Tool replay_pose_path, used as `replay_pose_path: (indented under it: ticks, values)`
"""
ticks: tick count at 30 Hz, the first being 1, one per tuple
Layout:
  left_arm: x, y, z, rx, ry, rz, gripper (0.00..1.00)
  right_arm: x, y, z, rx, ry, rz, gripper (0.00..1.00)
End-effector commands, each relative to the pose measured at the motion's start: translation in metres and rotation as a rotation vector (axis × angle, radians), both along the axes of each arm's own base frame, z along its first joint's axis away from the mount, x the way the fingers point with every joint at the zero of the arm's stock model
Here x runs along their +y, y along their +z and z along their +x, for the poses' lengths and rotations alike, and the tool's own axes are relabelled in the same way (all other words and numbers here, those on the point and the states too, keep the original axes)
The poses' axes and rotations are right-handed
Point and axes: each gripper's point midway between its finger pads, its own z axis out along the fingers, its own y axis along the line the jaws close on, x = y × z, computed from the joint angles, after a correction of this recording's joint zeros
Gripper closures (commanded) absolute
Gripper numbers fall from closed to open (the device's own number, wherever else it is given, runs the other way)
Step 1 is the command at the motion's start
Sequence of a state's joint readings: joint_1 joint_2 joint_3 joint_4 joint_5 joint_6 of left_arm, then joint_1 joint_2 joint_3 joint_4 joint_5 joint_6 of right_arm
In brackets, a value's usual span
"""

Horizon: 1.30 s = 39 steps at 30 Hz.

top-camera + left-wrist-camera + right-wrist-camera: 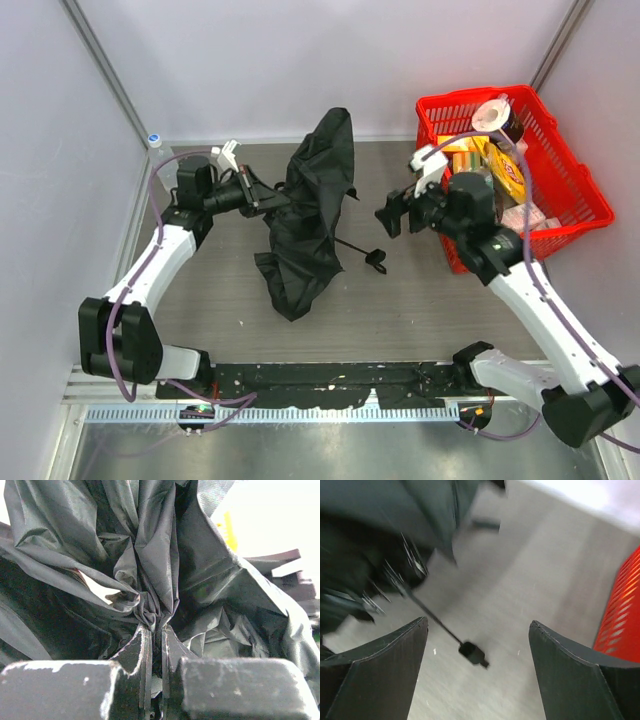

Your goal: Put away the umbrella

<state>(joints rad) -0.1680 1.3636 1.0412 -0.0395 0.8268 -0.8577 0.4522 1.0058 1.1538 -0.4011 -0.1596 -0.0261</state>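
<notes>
Pinching a fold of the crumpled black umbrella in the middle of the worktop with the clenched jaws of the left gripper. Holding the right gripper over the umbrella's handle, with jaws released wide, beside the red basket.

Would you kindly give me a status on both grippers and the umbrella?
Left gripper shut on umbrella fabric. Right gripper open, empty, near shaft end. Red basket behind it.
</notes>
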Motion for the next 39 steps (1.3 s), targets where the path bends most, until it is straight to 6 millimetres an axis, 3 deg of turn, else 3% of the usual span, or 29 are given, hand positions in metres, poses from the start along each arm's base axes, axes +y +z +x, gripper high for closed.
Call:
replay_pose_path:
  ticks: [1, 2, 7, 12, 14, 16, 18, 19, 20, 21, 22, 23, 25, 26, 30, 33, 35, 37, 39]
  values:
    - [-0.005, 0.064, -0.017, -0.127, -0.074, -0.106, 1.00, 0.023, -0.063, -0.010, 0.023, 0.230, -0.075, 0.14]
    - [-0.005, 0.070, -0.020, -0.135, -0.081, -0.111, 1.00, 0.034, -0.079, -0.015, 0.015, 0.299, -0.053, 0.14]
    - [-0.006, 0.088, -0.032, -0.152, -0.113, -0.126, 1.00, 0.061, -0.102, -0.013, 0.072, 0.447, -0.066, 0.16]
    - [-0.007, 0.111, -0.042, -0.192, -0.130, -0.170, 1.00, 0.095, -0.106, -0.015, 0.053, 0.525, -0.035, 0.20]
    - [-0.008, 0.118, -0.045, -0.198, -0.145, -0.179, 1.00, 0.107, -0.100, -0.014, 0.013, 0.540, -0.027, 0.26]
    - [-0.008, 0.128, -0.048, -0.215, -0.158, -0.193, 1.00, 0.117, -0.089, -0.009, -0.045, 0.530, -0.005, 0.40]
    - [-0.008, 0.137, -0.049, -0.230, -0.153, -0.201, 1.00, 0.125, -0.079, -0.006, -0.088, 0.509, 0.033, 0.65]
    - [-0.007, 0.144, -0.049, -0.244, -0.144, -0.205, 1.00, 0.130, -0.072, -0.007, -0.116, 0.522, 0.061, 0.88]
    - [-0.007, 0.150, -0.048, -0.253, -0.130, -0.207, 1.00, 0.135, -0.069, -0.011, -0.108, 0.532, 0.088, 0.99]
    - [-0.005, 0.156, -0.047, -0.275, -0.112, -0.201, 0.99, 0.137, -0.059, -0.008, -0.132, 0.494, 0.131, 0.99]
    - [-0.002, 0.161, -0.045, -0.297, -0.079, -0.182, 0.91, 0.136, -0.054, -0.009, -0.148, 0.475, 0.157, 0.99]
    - [0.002, 0.171, -0.047, -0.344, -0.040, -0.154, 0.66, 0.133, -0.046, -0.005, -0.169, 0.424, 0.218, 0.99]
    - [0.018, 0.183, -0.045, -0.408, 0.082, -0.062, 0.44, 0.117, -0.035, 0.002, -0.196, 0.334, 0.288, 0.99]
    - [0.027, 0.191, -0.045, -0.456, 0.141, -0.005, 0.25, 0.112, -0.027, 0.001, -0.206, 0.323, 0.314, 0.99]
    - [0.077, 0.194, -0.048, -0.491, 0.405, 0.239, 0.21, 0.082, -0.010, 0.021, -0.177, 0.225, 0.390, 0.99]
    - [0.093, 0.178, -0.049, -0.484, 0.469, 0.323, 0.41, 0.064, -0.004, 0.039, -0.120, 0.166, 0.452, 0.99]
    - [0.071, 0.177, -0.057, -0.544, 0.333, 0.267, 0.41, 0.062, 0.005, 0.046, -0.098, 0.149, 0.460, 0.99]
    - [0.039, 0.166, -0.073, -0.570, 0.140, 0.181, 0.28, 0.065, 0.007, 0.047, -0.076, 0.162, 0.434, 0.99]
    - [0.021, 0.163, -0.082, -0.601, 0.034, 0.153, 0.22, 0.067, 0.007, 0.047, -0.051, 0.174, 0.411, 0.99]
